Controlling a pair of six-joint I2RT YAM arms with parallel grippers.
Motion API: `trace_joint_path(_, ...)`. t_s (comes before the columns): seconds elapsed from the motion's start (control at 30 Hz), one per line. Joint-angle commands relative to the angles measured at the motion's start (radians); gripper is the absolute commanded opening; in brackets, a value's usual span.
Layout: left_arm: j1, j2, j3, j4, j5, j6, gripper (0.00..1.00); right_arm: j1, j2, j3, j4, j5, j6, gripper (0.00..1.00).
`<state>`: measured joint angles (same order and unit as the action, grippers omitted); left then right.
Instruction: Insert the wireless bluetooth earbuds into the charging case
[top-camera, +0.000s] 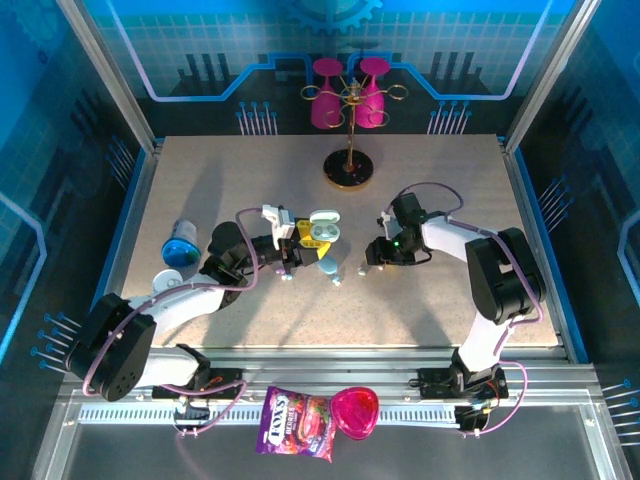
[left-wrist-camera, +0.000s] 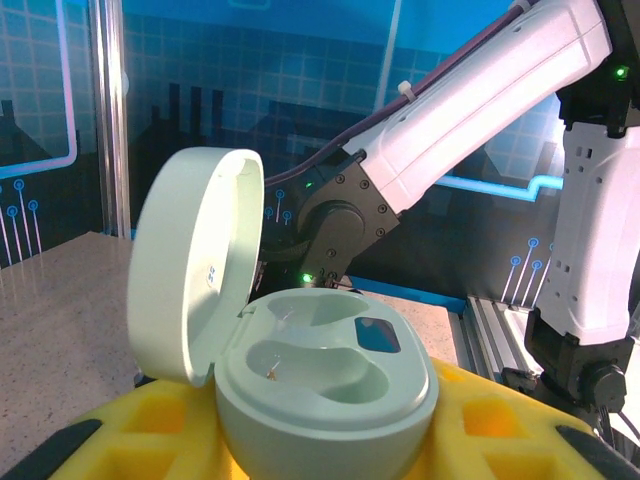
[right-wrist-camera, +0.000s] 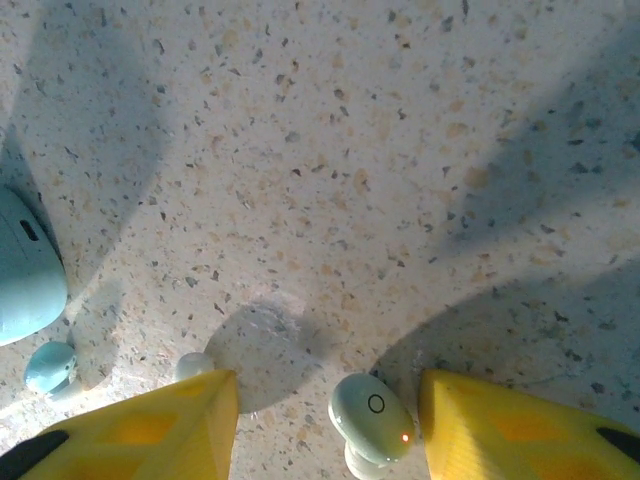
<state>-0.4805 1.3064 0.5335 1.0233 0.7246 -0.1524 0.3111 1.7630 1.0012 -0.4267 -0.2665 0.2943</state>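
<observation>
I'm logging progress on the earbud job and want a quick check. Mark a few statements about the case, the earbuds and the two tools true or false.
1. The charging case has its lid open. True.
2. An earbud sits inside the case. False: both wells look empty in the left wrist view.
3. The left tool holds the case off the table. True.
4. The right tool is shut on an earbud. False: its fingers stand open on either side of a pale green earbud that lies on the table.
</observation>
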Motion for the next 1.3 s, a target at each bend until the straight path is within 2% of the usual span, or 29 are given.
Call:
trace_joint_path(0.0,0.005,-0.018,-0.015,0.034,0.029,0.003,0.14,0.006,-0.025,-0.036,0.01,-0.052,-0.007,0.49)
trace_joint_path(0.13,0.004,-0.021,-0.012,0.031,0.033,0.002,0.14,0.007,-0.04,-0.053,0.027,-0.084,-0.007,0.4)
trace_joint_path(0.4,-0.001,-0.029,-0.012,0.02,0.036,0.004,0.14,0.011,-0.042,-0.07,0.049,-0.115,-0.004,0.35)
trace_joint_path(0.57,-0.003,-0.031,-0.012,0.016,0.035,0.005,0.14,0.011,-0.026,-0.066,0.049,-0.082,0.006,0.35)
trace_joint_path(0.77,-0.004,-0.031,-0.01,0.013,0.035,0.006,0.14,0.027,-0.041,-0.037,0.0,-0.011,0.003,0.38)
trace_joint_path(0.87,-0.004,-0.043,-0.015,0.005,0.022,0.02,0.14,0.055,-0.073,-0.012,-0.04,0.071,0.019,0.38)
trace_joint_path(1.13,-0.004,-0.059,-0.021,-0.011,0.002,0.038,0.14,0.162,-0.091,0.061,-0.146,0.332,0.249,0.36)
trace_joint_path(1.27,-0.004,-0.066,-0.026,0.001,0.001,0.035,0.14,0.189,-0.093,0.065,-0.16,0.361,0.3,0.39)
